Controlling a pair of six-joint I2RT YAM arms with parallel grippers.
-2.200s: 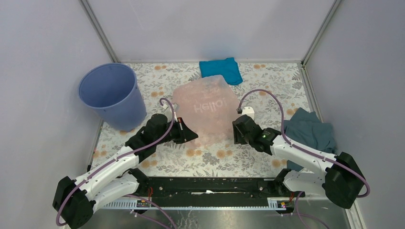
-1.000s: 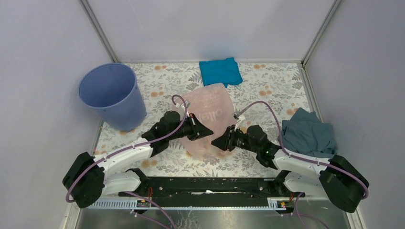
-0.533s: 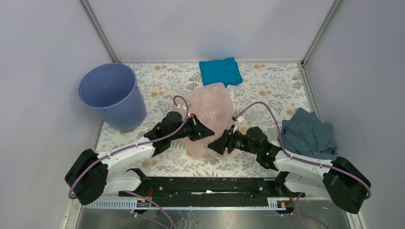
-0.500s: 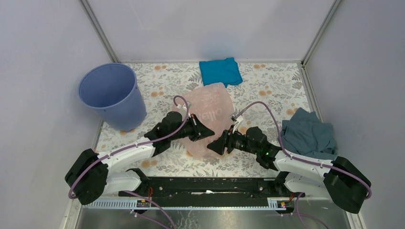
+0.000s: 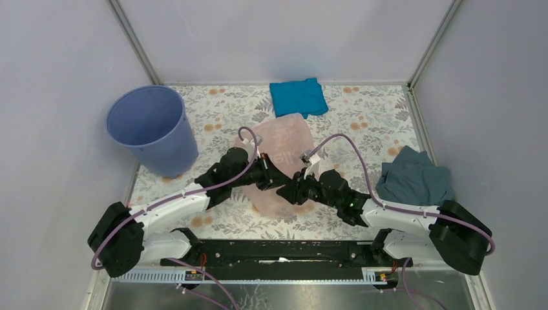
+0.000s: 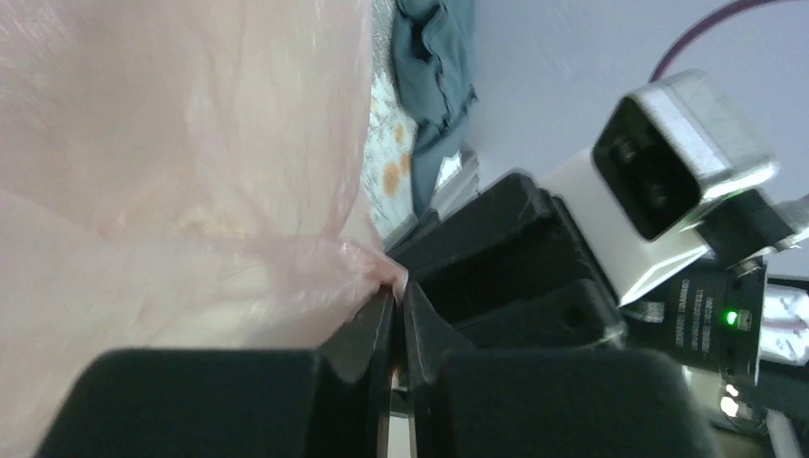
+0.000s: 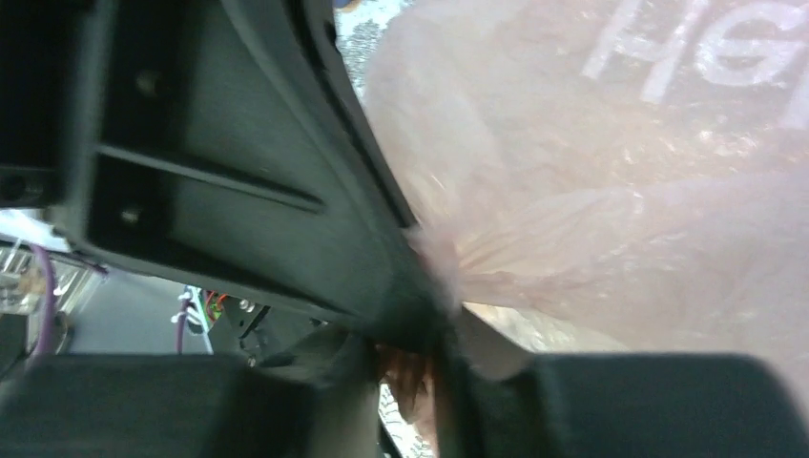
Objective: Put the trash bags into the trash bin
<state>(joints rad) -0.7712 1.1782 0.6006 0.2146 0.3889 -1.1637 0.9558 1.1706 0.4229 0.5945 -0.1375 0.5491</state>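
Pink bag (image 5: 287, 135) is pinched in my closed left gripper (image 6: 396, 291). My right gripper (image 7: 427, 358) sits just beside; its grip I cannot tell.

Lit softly and evenly from above, faint shadows; sharp overhead, blurred close-up across the trash bag (image 6: 172, 143) at both wrists.

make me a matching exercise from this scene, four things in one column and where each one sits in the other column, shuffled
Things:
1. round lavender-blue plastic bucket
2. thin pale-pink plastic bag
3. bright blue folded cloth
4. crumpled grey-blue cloth

Places, seen from the top view:
A. right side
B. far edge, middle
C. far left
D. centre

Pairs: 1-C, 2-D, 3-B, 4-A
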